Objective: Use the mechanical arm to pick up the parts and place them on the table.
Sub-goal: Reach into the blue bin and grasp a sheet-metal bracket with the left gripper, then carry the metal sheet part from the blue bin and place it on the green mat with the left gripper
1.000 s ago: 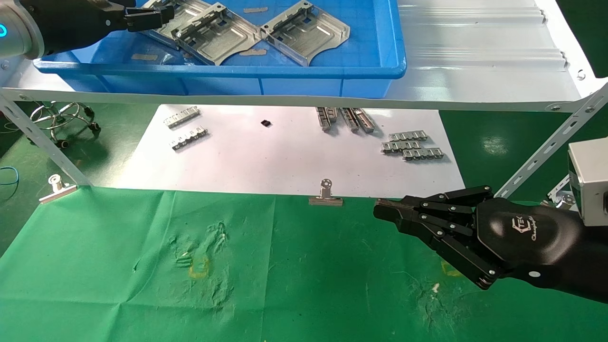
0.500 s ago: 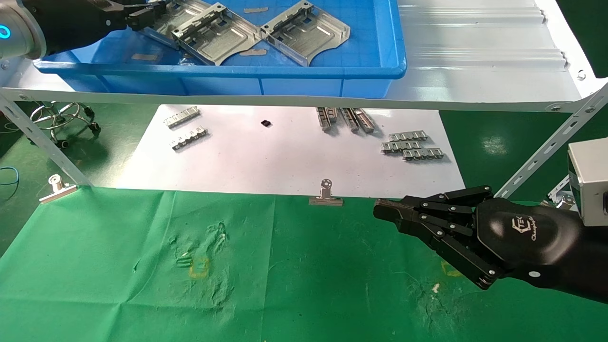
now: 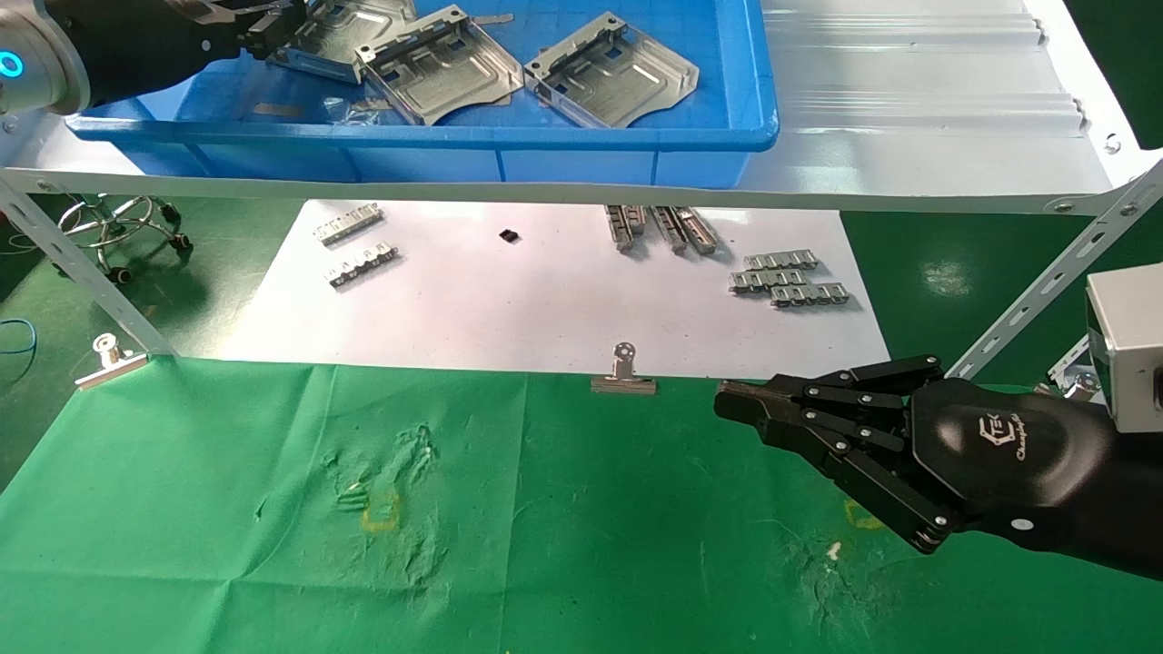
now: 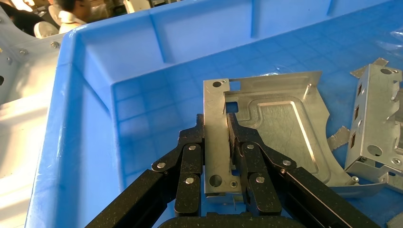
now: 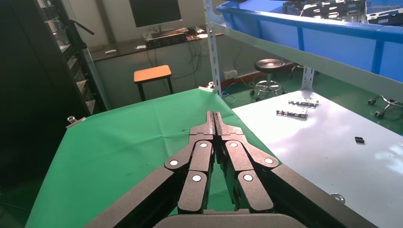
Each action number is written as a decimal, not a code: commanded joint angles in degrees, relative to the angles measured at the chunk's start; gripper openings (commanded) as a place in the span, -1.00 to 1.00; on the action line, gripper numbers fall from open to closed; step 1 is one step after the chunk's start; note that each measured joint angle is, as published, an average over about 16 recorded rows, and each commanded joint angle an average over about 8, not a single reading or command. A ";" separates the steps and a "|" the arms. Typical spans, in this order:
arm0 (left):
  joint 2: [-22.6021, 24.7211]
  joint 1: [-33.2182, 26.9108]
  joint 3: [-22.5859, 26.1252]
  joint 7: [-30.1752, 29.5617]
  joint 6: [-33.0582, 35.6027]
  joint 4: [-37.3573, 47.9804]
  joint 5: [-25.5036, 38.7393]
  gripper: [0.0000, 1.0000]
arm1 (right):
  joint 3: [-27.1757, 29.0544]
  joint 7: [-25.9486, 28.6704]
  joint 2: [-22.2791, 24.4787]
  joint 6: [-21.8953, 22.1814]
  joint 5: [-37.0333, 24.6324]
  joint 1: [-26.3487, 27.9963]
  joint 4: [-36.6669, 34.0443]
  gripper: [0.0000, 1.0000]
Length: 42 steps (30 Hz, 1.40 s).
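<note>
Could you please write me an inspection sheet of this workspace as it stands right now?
Surface: green-cloth table with a clipped white sheet; no plates on it yet.
Job's things: three silver stamped plates in the blue bin on the white shelf: gripped plate, middle plate, right plate.
Clutter: toothed strips, binder clips, small black piece.
Grippers: left claw shut on the gripped plate's slotted edge; right claw shut, empty, above the cloth.
Cables: blue loop at the left edge.
Surroundings: stool, monitor.
</note>
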 commanded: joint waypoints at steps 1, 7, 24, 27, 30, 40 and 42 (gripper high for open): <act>0.04 -0.01 -0.03 0.22 -0.02 0.10 -0.04 -1.00 | 0.00 0.00 0.00 0.00 0.00 0.00 0.00 -1.00; -0.17 -0.17 -0.51 1.97 -0.58 -0.51 -0.70 -1.00 | 0.00 0.00 0.00 0.00 0.00 0.00 0.00 -1.00; -3.21 -1.20 -3.79 6.15 10.04 -2.49 -5.58 -1.00 | 0.00 0.00 0.00 0.00 0.00 0.00 0.00 -1.00; -4.49 -1.21 -4.11 6.85 15.69 -3.01 -6.20 -1.00 | 0.00 0.00 0.00 0.00 0.00 0.00 0.00 -1.00; -5.91 -1.12 -4.17 7.99 21.92 -3.72 -6.48 -1.00 | 0.00 0.00 0.00 0.00 0.00 0.00 0.00 -1.00; -10.91 0.11 -4.13 14.13 43.90 -6.59 -7.43 -1.00 | 0.00 0.00 0.00 0.00 0.00 0.00 0.00 -1.00; -11.62 0.66 -3.95 15.43 46.52 -7.42 -7.60 -1.00 | 0.00 0.00 0.00 0.00 0.00 0.00 0.00 -1.00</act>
